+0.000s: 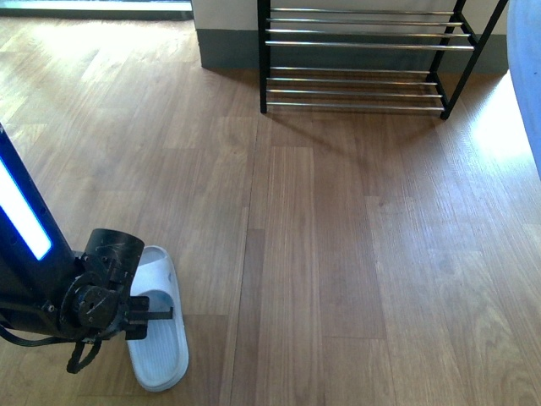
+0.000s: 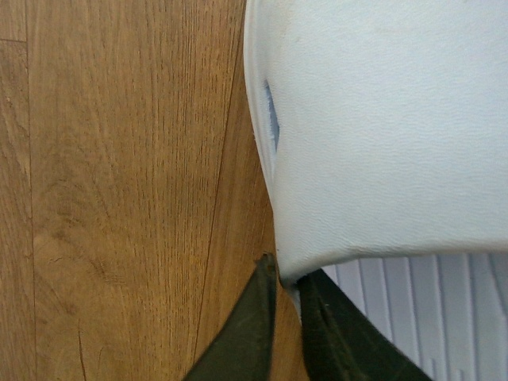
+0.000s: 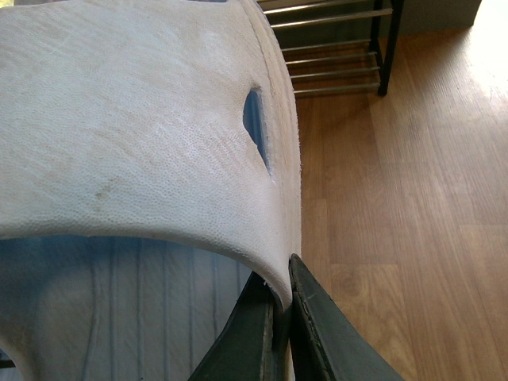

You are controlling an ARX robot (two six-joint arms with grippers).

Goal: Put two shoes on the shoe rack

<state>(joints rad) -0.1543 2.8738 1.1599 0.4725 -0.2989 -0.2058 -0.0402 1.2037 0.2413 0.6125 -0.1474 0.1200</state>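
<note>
One pale blue slide slipper (image 1: 161,347) lies on the wood floor at the lower left. My left gripper (image 1: 162,315) is closing on the side edge of its strap (image 2: 381,135), and the dark fingers (image 2: 246,333) are on either side of that edge with the ribbed footbed beside them. My right gripper (image 3: 282,298) is shut on the strap edge of a second pale blue slide slipper (image 3: 135,127), which is held above the floor. The shoe rack (image 1: 363,44), a black frame with chrome rods, stands against the far wall and also shows as the rack (image 3: 333,48) beyond that slipper. No shoe shows on its rods.
A pale blue blurred shape (image 1: 528,76) fills the right edge of the front view. Wood floor (image 1: 338,237) stretches between me and the rack. A grey skirting and wall corner (image 1: 224,46) stand left of the rack.
</note>
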